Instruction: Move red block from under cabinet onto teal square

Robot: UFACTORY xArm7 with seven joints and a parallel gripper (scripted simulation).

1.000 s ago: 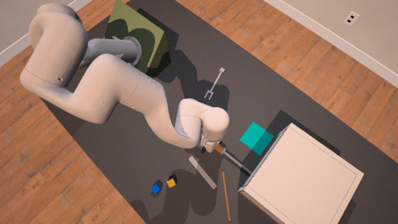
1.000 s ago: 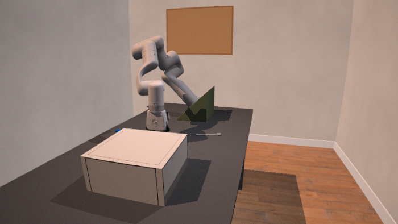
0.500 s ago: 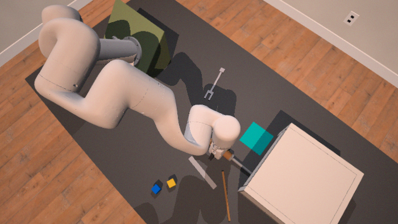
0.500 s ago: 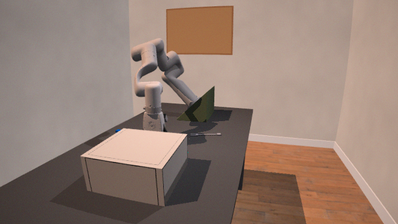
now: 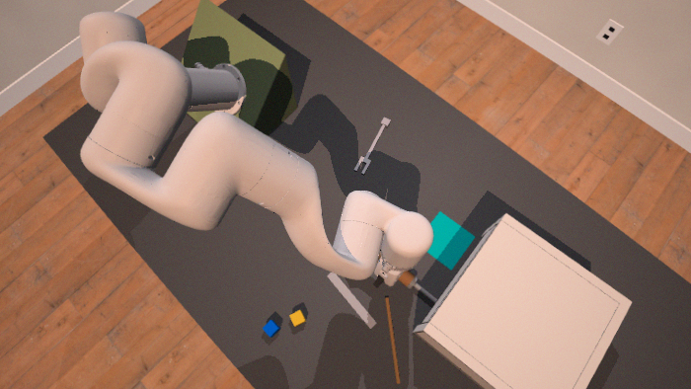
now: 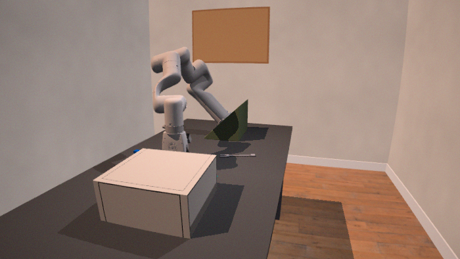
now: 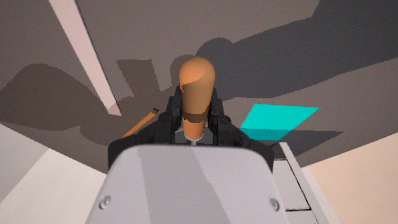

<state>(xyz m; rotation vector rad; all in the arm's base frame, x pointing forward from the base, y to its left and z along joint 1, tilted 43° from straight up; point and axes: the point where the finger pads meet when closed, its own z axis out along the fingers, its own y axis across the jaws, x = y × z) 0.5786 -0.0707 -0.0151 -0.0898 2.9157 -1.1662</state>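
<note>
My gripper [image 5: 401, 278] is shut on the orange handle of a tool [image 5: 408, 279], low over the table next to the white cabinet [image 5: 523, 306]. The tool's grey shaft [image 5: 425, 294] reaches from the handle to the cabinet's lower front edge; its tip is hidden there. In the wrist view the handle [image 7: 196, 95] stands between my fingers. The teal square [image 5: 450, 240] lies on the table just beyond my wrist, beside the cabinet's corner, and also shows in the wrist view [image 7: 277, 120]. The red block is not visible in any view.
A flat white bar [image 5: 351, 299] and a thin wooden stick [image 5: 393, 340] lie just left of the cabinet. A grey forked tool [image 5: 372, 145] lies farther back. A blue block [image 5: 270, 328] and a yellow block [image 5: 297, 318] sit near the table edge. A green wedge [image 5: 237, 64] stands by my base.
</note>
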